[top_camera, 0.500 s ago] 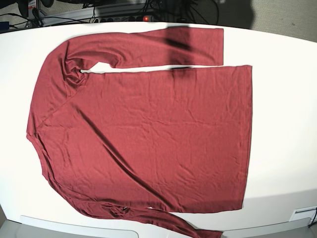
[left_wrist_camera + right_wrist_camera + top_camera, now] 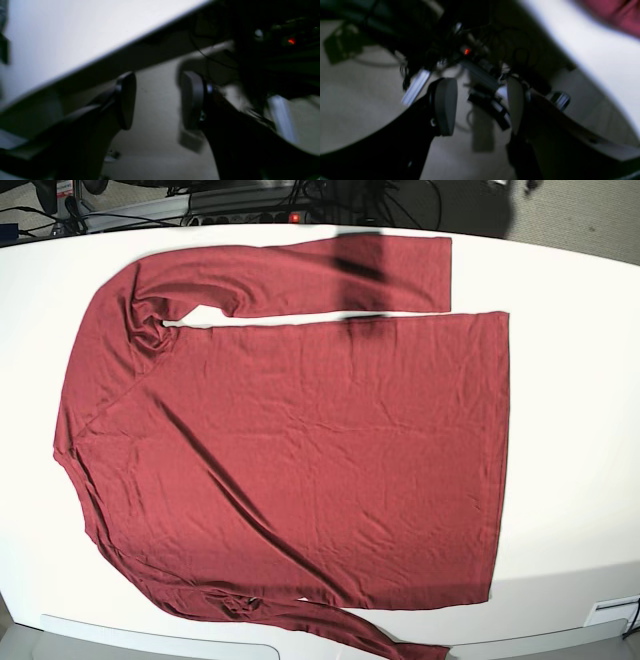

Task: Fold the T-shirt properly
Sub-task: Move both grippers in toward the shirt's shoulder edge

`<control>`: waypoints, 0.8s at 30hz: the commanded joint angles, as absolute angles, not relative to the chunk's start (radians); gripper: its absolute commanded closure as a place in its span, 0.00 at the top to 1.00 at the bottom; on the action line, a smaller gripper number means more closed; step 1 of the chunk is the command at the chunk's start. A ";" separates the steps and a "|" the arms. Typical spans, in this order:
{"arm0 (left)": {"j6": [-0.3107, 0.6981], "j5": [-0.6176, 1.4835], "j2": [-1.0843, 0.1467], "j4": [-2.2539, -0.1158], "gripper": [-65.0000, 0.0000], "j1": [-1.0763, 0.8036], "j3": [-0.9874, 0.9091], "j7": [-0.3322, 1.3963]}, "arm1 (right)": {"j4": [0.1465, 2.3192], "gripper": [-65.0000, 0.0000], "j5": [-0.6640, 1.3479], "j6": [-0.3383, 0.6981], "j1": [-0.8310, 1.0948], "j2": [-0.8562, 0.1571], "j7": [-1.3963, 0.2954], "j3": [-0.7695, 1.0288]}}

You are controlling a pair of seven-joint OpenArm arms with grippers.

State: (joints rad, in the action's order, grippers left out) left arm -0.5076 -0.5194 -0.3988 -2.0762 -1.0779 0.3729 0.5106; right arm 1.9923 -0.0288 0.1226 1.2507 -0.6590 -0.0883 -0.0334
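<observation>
Base view: your maroon T-shirt lies spread flat on the white table. Left wrist view: left gripper fingers spread, empty, beyond the table's edge. Right wrist view: right gripper likewise spread, empty, shirt at the table's far corner.

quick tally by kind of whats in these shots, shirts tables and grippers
T-shirt: 1, dark red, spread flat
table: 1, white
grippers: 2, the left gripper and the right gripper, both with jaws apart and nothing between them
total: 4
</observation>
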 commanded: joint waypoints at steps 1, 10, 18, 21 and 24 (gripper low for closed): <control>-0.536 -0.566 -0.411 -2.109 0.45 -1.094 0.374 0.507 | 2.027 0.50 -0.027 0.116 1.271 -0.662 -0.076 -0.018; -0.538 -0.702 -0.521 -2.217 0.45 -1.089 0.374 0.470 | 2.180 0.50 -0.028 0.111 1.234 -0.662 -0.075 0.062; -0.317 -0.706 -0.613 -2.225 0.45 -0.933 0.374 0.451 | 2.219 0.50 -0.328 0.044 1.118 -0.657 -0.076 0.067; -0.219 -0.658 -0.619 -2.225 0.45 -0.859 0.374 0.443 | 2.220 0.50 -0.428 0.044 1.074 -0.639 -0.094 0.067; -0.100 -0.553 -0.618 -2.225 0.45 -0.777 0.375 0.440 | 2.228 0.50 -0.456 0.043 1.029 -0.604 -0.123 0.067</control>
State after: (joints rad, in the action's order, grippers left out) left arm -0.0822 -0.5396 -0.6109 -2.2093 -0.7700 0.3763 0.4557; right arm 2.2040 -0.4473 0.0601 1.0180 -0.5972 -0.1387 0.0631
